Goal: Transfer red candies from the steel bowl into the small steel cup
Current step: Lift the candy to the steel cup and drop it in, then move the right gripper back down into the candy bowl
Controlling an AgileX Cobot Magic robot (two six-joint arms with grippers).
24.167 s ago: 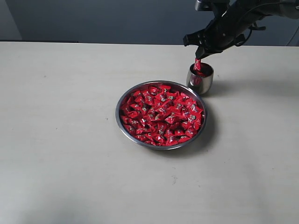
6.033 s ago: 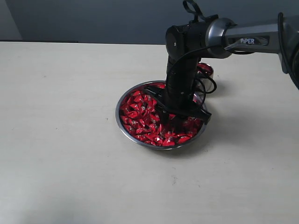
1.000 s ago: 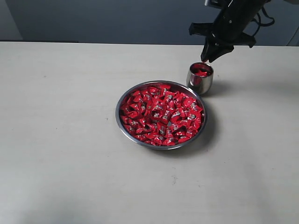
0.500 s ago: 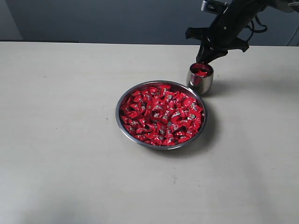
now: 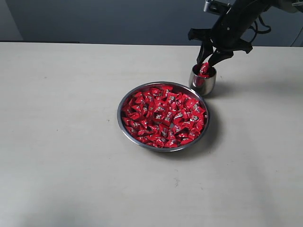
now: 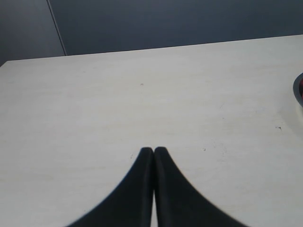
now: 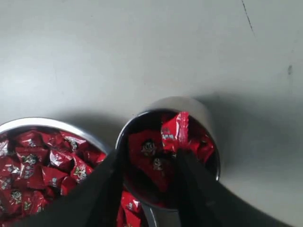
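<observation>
The steel bowl [image 5: 118,113] sits mid-table, filled with red candies [image 5: 163,116]. Just behind its right side stands the small steel cup [image 5: 203,85], which holds a few red candies. My right gripper [image 5: 208,60] hangs directly over the cup mouth with its jaws spread. One candy [image 5: 204,69] stands on end at the cup's rim below them. In the right wrist view this candy [image 7: 174,132] is beside one finger of the open right gripper [image 7: 149,158], above the cup [image 7: 199,106]. My left gripper [image 6: 154,150] is shut over bare table, holding nothing.
The pale tabletop [image 5: 61,142] stretches wide to the left and front of the bowl. A dark wall runs behind the table's far edge. The bowl's rim [image 6: 298,90] just shows at the edge of the left wrist view.
The right gripper's jaws have spread apart over the cup. The candy it pinched now sits at the cup's mouth. The left arm has not moved.
</observation>
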